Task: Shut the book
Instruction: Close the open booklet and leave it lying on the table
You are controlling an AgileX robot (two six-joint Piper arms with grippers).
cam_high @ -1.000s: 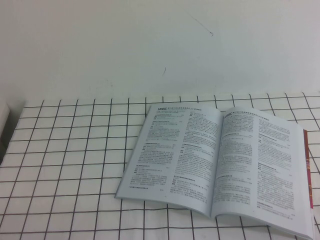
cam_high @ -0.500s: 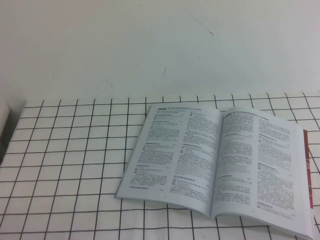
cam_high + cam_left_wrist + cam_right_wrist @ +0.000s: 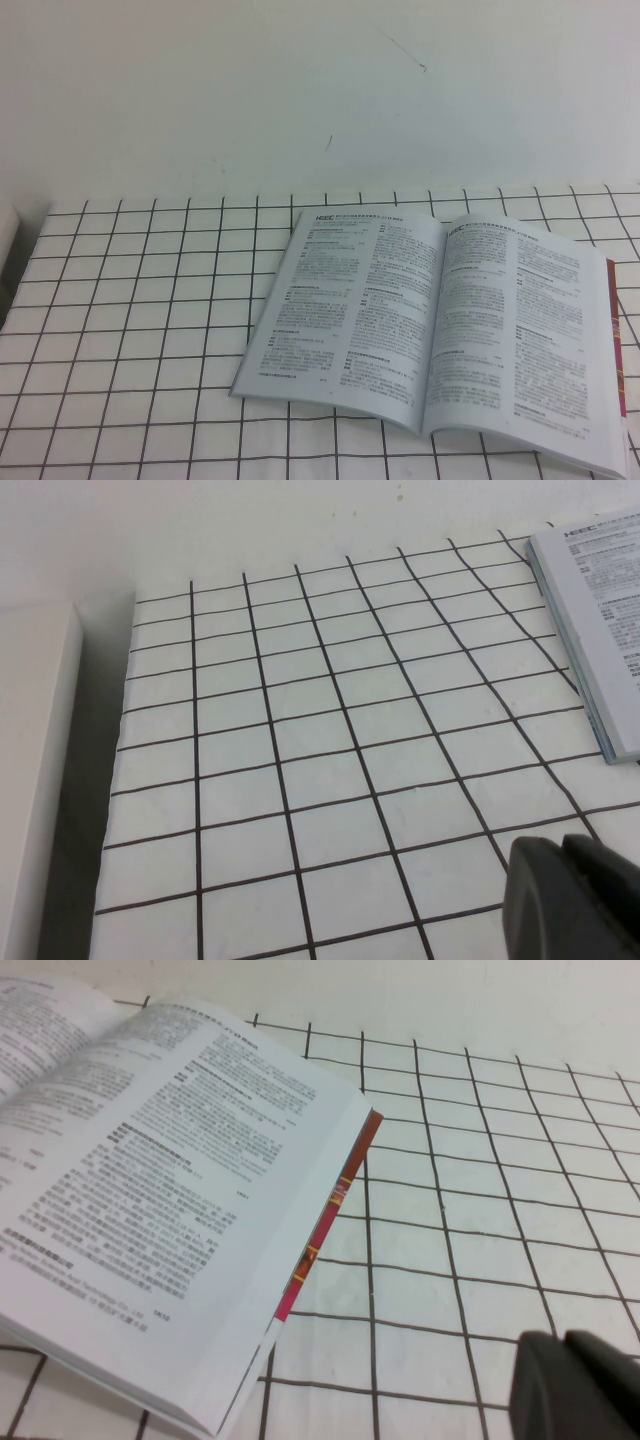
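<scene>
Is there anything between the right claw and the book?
No, only bare checked cloth, as the right wrist view shows. The right claw is off the red edge of the book; the left claw is off its other side.

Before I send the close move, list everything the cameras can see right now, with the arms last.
book: one, white printed pages with a red cover edge under the right-hand page, lying open on the right half of the table
tablecloth: one, white with a black grid, covering the table
wall: one, white with a few faint marks, behind the table
white block: one, white, just off the cloth's left edge; I cannot tell what it is
left gripper: one, dark, over bare cloth on the book's left side, seen only in the left wrist view
right gripper: one, dark, over bare cloth beyond the book's right edge, seen only in the right wrist view
</scene>
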